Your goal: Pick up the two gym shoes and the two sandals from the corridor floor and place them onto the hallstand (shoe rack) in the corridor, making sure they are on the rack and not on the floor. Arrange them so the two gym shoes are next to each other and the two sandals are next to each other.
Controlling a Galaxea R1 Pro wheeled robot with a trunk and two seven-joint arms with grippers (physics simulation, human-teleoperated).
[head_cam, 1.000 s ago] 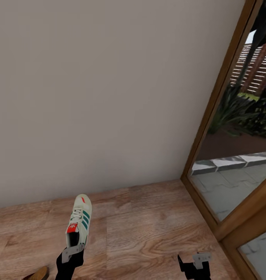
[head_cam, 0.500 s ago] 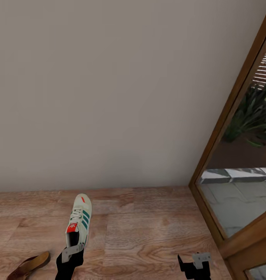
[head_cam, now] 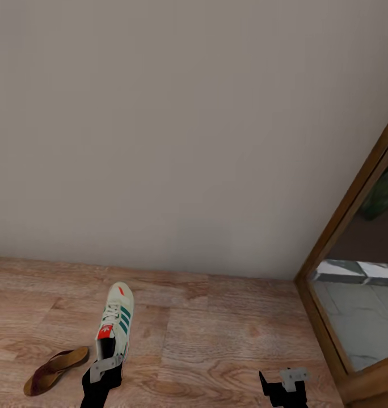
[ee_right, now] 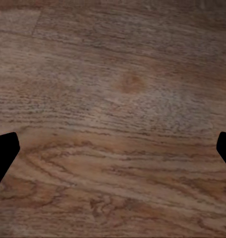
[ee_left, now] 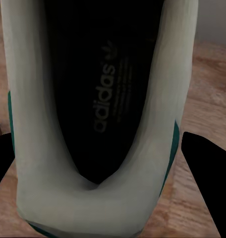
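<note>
My left gripper [head_cam: 106, 365] is shut on the heel of a gym shoe [head_cam: 116, 323], a white sneaker with green stripes and a red tongue patch, held toe-forward above the corridor floor [head_cam: 228, 340]. In the left wrist view the shoe's heel opening [ee_left: 93, 198] sits between the dark fingers [ee_left: 207, 168]. One brown sandal [head_cam: 55, 369] lies on the floor just left of that gripper. My right gripper [head_cam: 285, 382] hangs open at the lower right; its wrist view shows bare planks [ee_right: 113, 99] between the fingertips [ee_right: 4, 153]. The hallstand is out of view.
A plain beige wall [head_cam: 188, 141] stands straight ahead, meeting the floor about a shoe length beyond the sneaker's toe. A wood-framed glass door [head_cam: 353, 215] runs along the right side, with paving outside behind it.
The whole view has swung left: the door frame slid right and the sandal came fully into sight. The held shoe and both grippers keep their place in the picture.
</note>
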